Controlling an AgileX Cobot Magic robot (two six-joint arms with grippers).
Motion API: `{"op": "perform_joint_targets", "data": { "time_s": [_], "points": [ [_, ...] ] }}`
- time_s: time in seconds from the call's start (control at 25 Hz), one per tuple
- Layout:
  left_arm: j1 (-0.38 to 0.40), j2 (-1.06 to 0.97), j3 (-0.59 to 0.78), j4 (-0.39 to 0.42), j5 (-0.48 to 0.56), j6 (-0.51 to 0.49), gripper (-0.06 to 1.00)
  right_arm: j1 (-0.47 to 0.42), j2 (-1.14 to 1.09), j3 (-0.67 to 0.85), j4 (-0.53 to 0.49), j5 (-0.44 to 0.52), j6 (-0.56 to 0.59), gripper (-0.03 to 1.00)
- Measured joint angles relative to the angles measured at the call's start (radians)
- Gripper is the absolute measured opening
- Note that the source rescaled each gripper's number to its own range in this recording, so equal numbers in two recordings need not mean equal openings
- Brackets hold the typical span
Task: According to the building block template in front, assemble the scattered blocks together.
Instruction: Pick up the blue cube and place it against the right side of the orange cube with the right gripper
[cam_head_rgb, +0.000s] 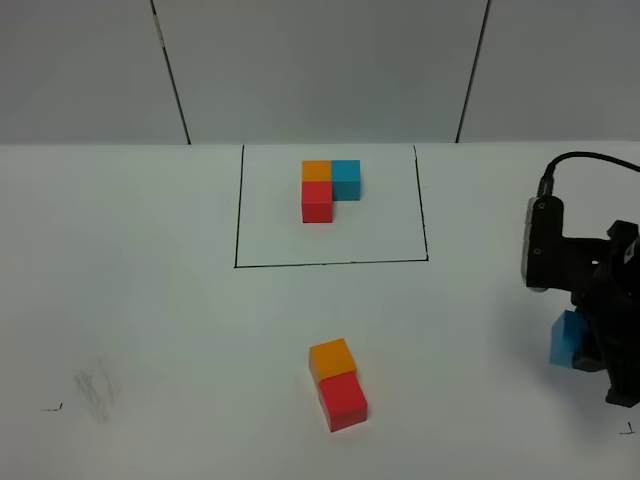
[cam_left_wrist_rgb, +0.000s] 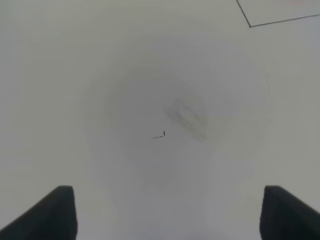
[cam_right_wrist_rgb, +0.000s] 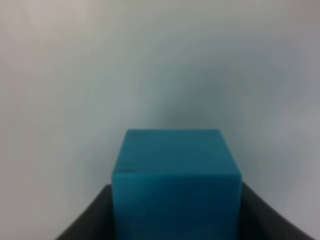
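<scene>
Pinching the small solid light-blue cube (cam_right_wrist_rgb: 175, 185) between its black fingers, the right gripper (cam_head_rgb: 590, 352) holds it at the far right of the white table (cam_head_rgb: 150, 300), well apart from the other two; the loose orange cube (cam_head_rgb: 332, 357) and red cube (cam_head_rgb: 343, 398) sit touching, matching the column in the black-framed template (cam_head_rgb: 330, 185) beyond them; blue has yet to join orange's right side; the left gripper (cam_left_wrist_rgb: 167, 212) hangs spread wide, holding nothing.

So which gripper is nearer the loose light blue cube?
Right. The right gripper holds the small light blue cube; the left gripper hangs open over a grey smudge, far away.
</scene>
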Motion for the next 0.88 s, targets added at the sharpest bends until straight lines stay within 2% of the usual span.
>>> {"op": "perform_joint_targets", "data": {
  "time_s": [0.16, 0.28, 0.52, 0.88],
  "points": [
    [0.000, 0.000, 0.000, 0.000, 0.000, 0.000, 0.99, 0.001, 0.000, 0.000, 0.004, -0.001, -0.162, 0.00],
    [0.000, 0.000, 0.000, 0.000, 0.000, 0.000, 0.99, 0.001, 0.000, 0.000, 0.008, 0.017, -0.225, 0.00],
    [0.000, 0.000, 0.000, 0.000, 0.000, 0.000, 0.99, 0.002, 0.000, 0.000, 0.049, 0.052, -0.254, 0.00],
    [0.000, 0.000, 0.000, 0.000, 0.000, 0.000, 0.99, 0.111, 0.023, -0.030, 0.055, 0.011, -0.296, 0.00]
  ]
}}
